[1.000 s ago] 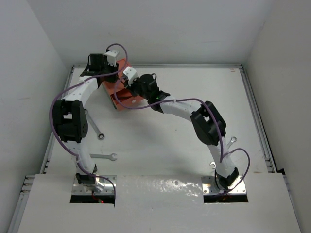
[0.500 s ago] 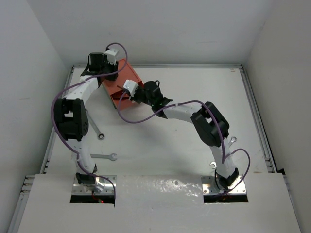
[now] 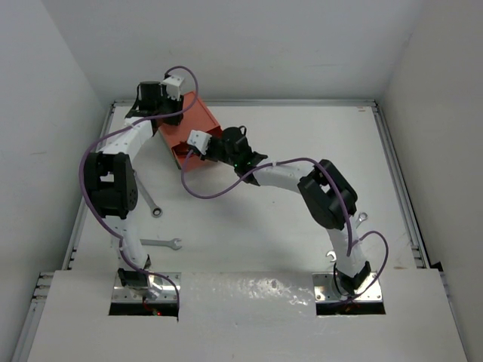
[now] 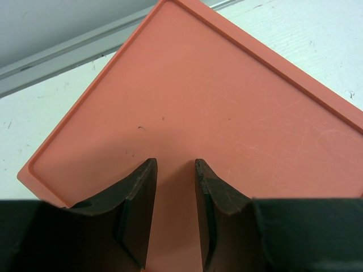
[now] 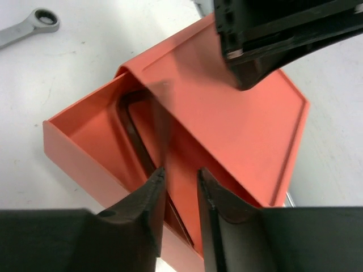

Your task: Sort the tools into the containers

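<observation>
**Both grippers at the orange-red box, top drawer pulled out**

The white desk (image 3: 264,226) carries everything, closed in by pale walls. The left white-and-black arm (image 3: 106,185) reaches up the left side to the far-left corner. The right white-and-black arm (image 3: 324,196) bends across the desk to the same spot, trailing a purple cable (image 3: 219,185).

The small square orange-red plastic box (image 3: 198,121) sits turned cornerwise at the far left of the desk. Its shallow orange-red upper drawer (image 5: 85,130) is slid out towards the near right, so its floor shows. A dark L-shaped band lies on the drawer's floor, out from the edge of the box top. I cannot tell whether it is the black hex key or only shadow.

The left gripper (image 4: 174,170) is over the flat top of the box. Its fingers are parted by a narrow gap with nothing between them, and contact with the lid cannot be judged. The right gripper (image 5: 180,175) hangs over the pulled-out drawer, likewise narrowly parted, with a thin dark tool still at its fingertips.

Three slim silver metal wrenches lie on the desk, well apart from the box. One wrench (image 3: 151,204) is just beside the left arm. A second wrench (image 3: 162,243) is nearer, close to that arm's base. The third wrench (image 3: 361,219) is on the right, partly hidden by the right arm.
</observation>
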You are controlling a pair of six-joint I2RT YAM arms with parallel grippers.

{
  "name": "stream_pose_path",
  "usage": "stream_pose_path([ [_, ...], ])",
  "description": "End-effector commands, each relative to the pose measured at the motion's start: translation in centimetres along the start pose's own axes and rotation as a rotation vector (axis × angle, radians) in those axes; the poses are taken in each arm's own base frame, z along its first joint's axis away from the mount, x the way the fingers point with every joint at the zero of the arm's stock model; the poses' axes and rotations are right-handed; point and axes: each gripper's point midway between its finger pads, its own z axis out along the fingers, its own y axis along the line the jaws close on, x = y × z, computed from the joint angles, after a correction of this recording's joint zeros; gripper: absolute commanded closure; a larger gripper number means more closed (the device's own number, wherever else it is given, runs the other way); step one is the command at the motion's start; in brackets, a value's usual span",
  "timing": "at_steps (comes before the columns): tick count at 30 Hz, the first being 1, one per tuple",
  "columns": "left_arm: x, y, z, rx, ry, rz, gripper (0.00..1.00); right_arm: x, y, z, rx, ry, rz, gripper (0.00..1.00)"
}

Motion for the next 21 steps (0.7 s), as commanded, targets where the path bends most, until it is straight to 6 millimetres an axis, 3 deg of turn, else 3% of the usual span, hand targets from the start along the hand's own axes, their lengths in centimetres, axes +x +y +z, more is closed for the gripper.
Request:
stream_pose_path([
  [1,3.9,0.8,0.8,-0.015,0.122,-0.008,0.69,-5.8,-3.4,-1.4,0.076,-0.119,-0.049,0.69],
  [6,4.0,0.7,0.8,-0.011,0.124,-0.009,0.69,-7.9,-4.4,-1.8,0.096,-0.165,-0.022,0.54],
  [11,4.0,0.7,0.9,-0.011,0.126,-0.011,0.69,-11.5,-6.5,-3.5,0.175,-0.264,0.136,0.57],
  [12,4.0,0.7,0.9,-0.008,0.125,-0.013,0.69,-12.5,-7.9,-4.5,0.225,-0.271,0.196,0.6],
  [14,4.1,0.6,1.0,-0.006,0.125,-0.016,0.69,-12.2,-7.4,-5.6,0.221,-0.233,0.375,0.69],
  [16,4.2,0.6,1.1,-0.006,0.126,-0.021,0.69,-8.6,-4.6,-6.2,0.213,-0.122,0.494,0.77],
  [17,4.3,0.6,1.2,-0.006,0.127,-0.024,0.69,-8.8,-4.1,-6.8,0.228,-0.137,0.547,0.81],
  [18,4.3,0.6,1.2,-0.007,0.126,-0.028,0.69,-6.2,-2.4,-7.3,0.234,-0.084,0.576,0.91],
  [21,4.6,0.3,1.5,0.004,0.128,-0.039,0.69,-4.0,-0.1,-7.7,0.252,-0.025,0.659,1.0],
])
